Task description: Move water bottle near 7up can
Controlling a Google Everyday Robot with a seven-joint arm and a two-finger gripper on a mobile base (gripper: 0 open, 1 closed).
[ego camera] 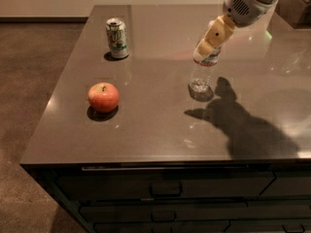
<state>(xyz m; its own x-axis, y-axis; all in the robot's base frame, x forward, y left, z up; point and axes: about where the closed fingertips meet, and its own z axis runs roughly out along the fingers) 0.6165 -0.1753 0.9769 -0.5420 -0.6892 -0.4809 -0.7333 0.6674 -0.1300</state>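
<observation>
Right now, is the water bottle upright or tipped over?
Upright: the water bottle stands on its base on the countertop, body vertical, with the gripper at its top hiding the cap.

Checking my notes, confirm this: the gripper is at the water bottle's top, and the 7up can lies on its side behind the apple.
Wrong on one point: the camera view shows the 7up can standing upright behind the apple. The gripper is at the top of the water bottle.
</observation>
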